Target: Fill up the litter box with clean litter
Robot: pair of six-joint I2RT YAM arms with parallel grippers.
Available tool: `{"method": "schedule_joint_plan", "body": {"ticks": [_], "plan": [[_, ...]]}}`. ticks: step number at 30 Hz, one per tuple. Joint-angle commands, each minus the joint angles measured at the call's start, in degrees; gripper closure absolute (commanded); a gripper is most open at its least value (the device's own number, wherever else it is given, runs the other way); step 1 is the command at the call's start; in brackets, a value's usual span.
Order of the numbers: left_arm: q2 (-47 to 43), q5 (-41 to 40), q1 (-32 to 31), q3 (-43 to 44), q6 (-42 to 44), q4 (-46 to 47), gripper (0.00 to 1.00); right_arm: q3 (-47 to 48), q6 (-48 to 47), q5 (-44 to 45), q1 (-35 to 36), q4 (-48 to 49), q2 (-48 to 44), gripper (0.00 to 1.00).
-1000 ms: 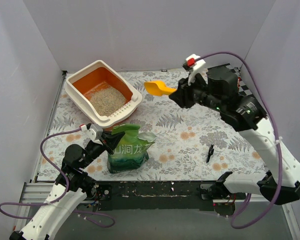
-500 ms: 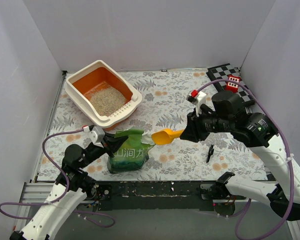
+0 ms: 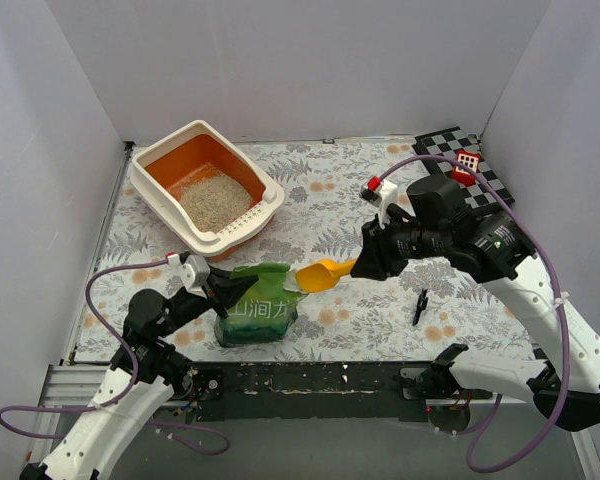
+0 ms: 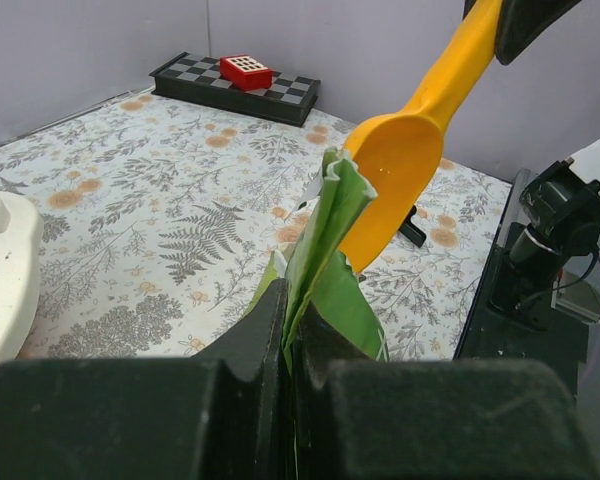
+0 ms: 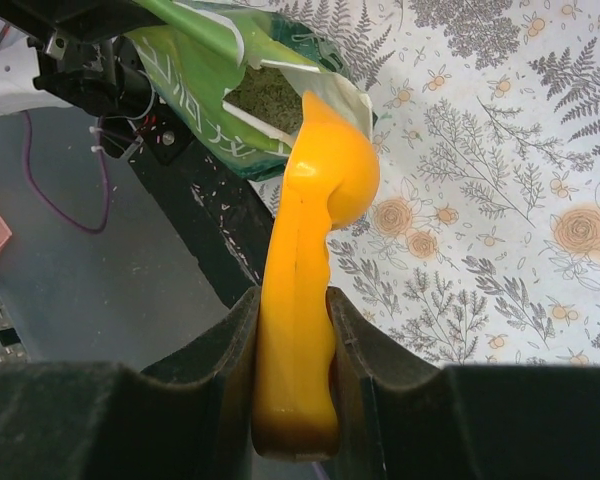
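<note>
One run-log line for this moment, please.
left tool: shut on green bag edge | right tool: shut on scoop, bowl at bag mouth | litter box: some litter inside

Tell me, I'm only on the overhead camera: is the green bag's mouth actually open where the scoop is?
Observer: Yes. The right wrist view shows the green bag gaping, with litter visible inside.
Operator: Is the scoop in it?
Observer: It doesn't look that way. The scoop has its bowl tip at the rim of the mouth. I cannot tell whether it touches.
Operator: What's holding the bag up?
Observer: The left wrist view shows the left claw pinched shut on the bag's top edge, with the film standing upright between its fingers.
</note>
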Motion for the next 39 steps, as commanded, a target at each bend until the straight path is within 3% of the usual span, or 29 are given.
{"method": "schedule_joint_plan", "body": {"ticks": [1,13,31,34,39], "plan": [[1.3,3.2,0.2,0.6,-0.7,1.4,1.0,2.9,-0.6,-2.7,0.1,3.1,1.0,0.99],[0.5,4.4,0.3,0.0,-0.7,2.2,1.0,-1.1,-1.5,-14.6,0.3,7.4,7.7,0.99],[-0.2,2.8,0.3,0.2,0.6,1.3,1.0,3.8,4.2,-11.6,0.9,3.1,31.6,0.99],[0.6,3.1,0.3,0.5,0.7,1.0,1.0,2.4,4.7,-12.4,1.7,5.5,35.7,0.99],[1.0,3.1,0.3,0.4,0.9,0.8,1.0,-6.9,9.1,-15.0,3.3,17.7,41.2,0.99]]}}
